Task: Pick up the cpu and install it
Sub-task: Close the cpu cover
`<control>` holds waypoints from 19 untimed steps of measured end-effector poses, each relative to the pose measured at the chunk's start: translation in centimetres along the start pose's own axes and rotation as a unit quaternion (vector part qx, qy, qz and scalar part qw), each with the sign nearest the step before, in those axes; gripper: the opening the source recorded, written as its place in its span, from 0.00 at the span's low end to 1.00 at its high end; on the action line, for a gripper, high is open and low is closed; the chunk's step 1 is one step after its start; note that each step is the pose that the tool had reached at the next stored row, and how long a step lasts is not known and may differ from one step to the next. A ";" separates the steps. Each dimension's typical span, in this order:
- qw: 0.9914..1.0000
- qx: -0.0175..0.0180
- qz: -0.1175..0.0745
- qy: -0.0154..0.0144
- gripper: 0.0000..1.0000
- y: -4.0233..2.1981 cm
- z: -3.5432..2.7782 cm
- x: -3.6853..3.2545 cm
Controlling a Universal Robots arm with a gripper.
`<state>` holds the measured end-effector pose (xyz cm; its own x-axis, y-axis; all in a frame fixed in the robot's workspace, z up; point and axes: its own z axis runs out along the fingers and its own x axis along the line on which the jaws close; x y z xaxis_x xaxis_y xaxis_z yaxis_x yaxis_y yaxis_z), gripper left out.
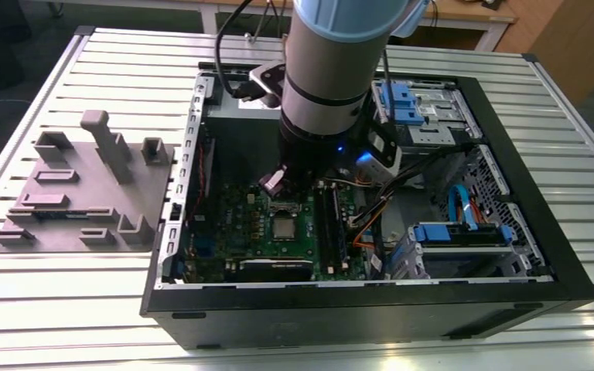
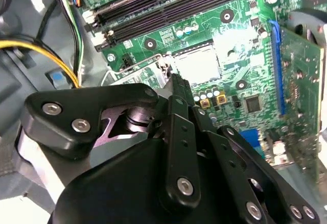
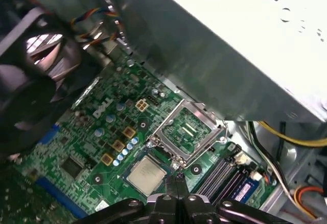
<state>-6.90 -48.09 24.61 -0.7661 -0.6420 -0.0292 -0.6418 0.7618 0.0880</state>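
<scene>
Silver-grey cpu (image 3: 146,175) sits flat in its socket on the green motherboard (image 3: 97,132), just beyond the gripper (image 3: 178,187) tips in the first wrist view. Fingers (image 3: 182,189) pressed together, nothing pinched between them. Cpu and fingertips close but apart; no contact visible.

Socket retention frame (image 3: 186,132) stands hinged open, tilted up on the far side of the cpu from the gripper. Memory slots (image 3: 219,175) run beside the fingertips.

Exterior view: arm (image 1: 328,85) reaches straight down into the open computer case (image 1: 544,255), gripper low over the board. Cpu (image 1: 282,226) shows as a small pale square just under and in front of the gripper. Grey moulded plate (image 1: 80,193) with upright blocks lies on the slatted metal table (image 1: 29,294), well apart from the gripper, outside the case toward the exterior view's left.

Second wrist view: closed black fingers (image 2: 179,94) point at the socket area; the cpu there is washed out by glare.
</scene>
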 end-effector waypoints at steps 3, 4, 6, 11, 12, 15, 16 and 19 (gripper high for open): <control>1.000 -0.001 -0.020 0.002 0.10 0.00 0.00 0.00; 1.000 -0.001 -0.027 0.002 0.10 0.00 0.01 0.00; 0.999 -0.001 -0.042 0.004 0.10 0.00 0.02 0.00; 0.996 -0.002 -0.085 0.008 0.10 0.00 0.04 0.00; 0.996 -0.003 -0.090 0.008 0.10 -0.01 0.05 0.00; 0.996 -0.003 -0.090 0.008 0.10 -0.36 0.08 -0.43; 0.996 -0.004 -0.090 0.009 0.10 -0.57 0.08 -0.68; 0.996 -0.004 -0.090 0.010 0.10 -0.76 0.08 -1.11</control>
<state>-5.55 -47.95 24.50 -0.6373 -0.7701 -0.0261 -0.7687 0.6330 0.0918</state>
